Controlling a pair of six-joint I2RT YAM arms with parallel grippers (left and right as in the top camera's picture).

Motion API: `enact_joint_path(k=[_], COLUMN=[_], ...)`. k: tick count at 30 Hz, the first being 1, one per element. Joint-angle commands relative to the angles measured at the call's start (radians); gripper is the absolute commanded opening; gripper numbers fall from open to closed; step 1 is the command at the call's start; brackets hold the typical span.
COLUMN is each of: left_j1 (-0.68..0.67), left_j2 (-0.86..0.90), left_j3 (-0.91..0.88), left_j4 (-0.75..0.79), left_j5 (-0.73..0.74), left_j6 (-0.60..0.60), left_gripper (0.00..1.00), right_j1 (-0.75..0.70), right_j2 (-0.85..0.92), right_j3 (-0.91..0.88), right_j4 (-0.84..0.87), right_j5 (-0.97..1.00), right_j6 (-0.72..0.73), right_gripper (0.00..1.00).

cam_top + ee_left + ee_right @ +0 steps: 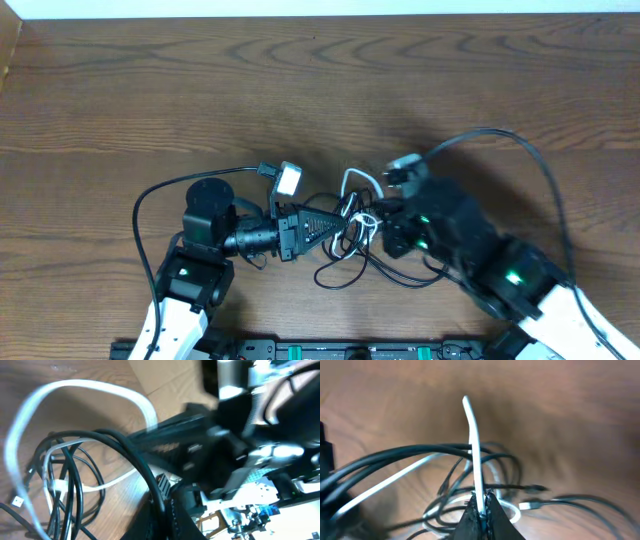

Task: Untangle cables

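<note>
Brown table [300,80], white cord [475,450], black cords [395,455]
The wood grain runs in darker wavy streaks, upper centre.

Black cables [395,455] blurred, edge-cropped

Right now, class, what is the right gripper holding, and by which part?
The right gripper is shut on the thin white cable, pinching its cord, not a plug.

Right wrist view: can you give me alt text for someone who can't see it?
The right gripper is shut on the white cable, which stands up from between its fingertips in the centre of the frame. Behind it, blurred black cables loop in a tangle over the wooden table.
</note>
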Motion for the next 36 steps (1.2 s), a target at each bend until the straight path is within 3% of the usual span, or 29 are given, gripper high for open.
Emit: enact_joint_path(k=[1,10,16,21,26,33,34,35,36], left_j1=[0.002,0.002,0.002,0.002,0.002,0.002,0.002,0.002,0.002], left_j2=[0.017,0.091,0.11,0.11,0.11,0.11,0.11,0.11,0.11], left_j3=[0.007,0.007,0.007,0.007,0.007,0.007,0.008,0.007,0.008], left_j4=[0.005,0.005,0.006,0.006,0.006,0.006,0.006,0.006,0.006], left_j5=[0.006,0.008,0.052,0.199,0.227,0.159,0.143,0.128,0.115], left_j6=[0.077,0.076,0.077,0.156,0.162,0.161,0.161,0.161,0.161], left_gripper=[0.08,0.08,0.08,0.08,0.08,0.08,0.08,0.08,0.08], right_j1=[-0.012,-0.012,-0.012,-0.013,-0.013,-0.022,-0.027,-0.032,-0.038], right_j2=[-0.119,-0.274,-0.194,-0.05,0.097,0.17,0.165,0.159,0.152], right_j3=[0.009,0.009,0.009,0.009,0.009,0.009,0.009,0.009,0.009], right_j4=[-0.029,-0.029,0.046,0.148,0.217,0.18,0.168,0.159,0.15], right_j5=[0.097,0.204,0.293,0.342,0.362,0.362,0.362,0.362,0.362], right_j6=[-0.003,-0.022,-0.023,-0.081,-0.079,0.053,0.066,0.07,0.07], right_gripper=[0.01,0.01,0.01,0.02,0.27,0.53,0.61,0.75,0.81])
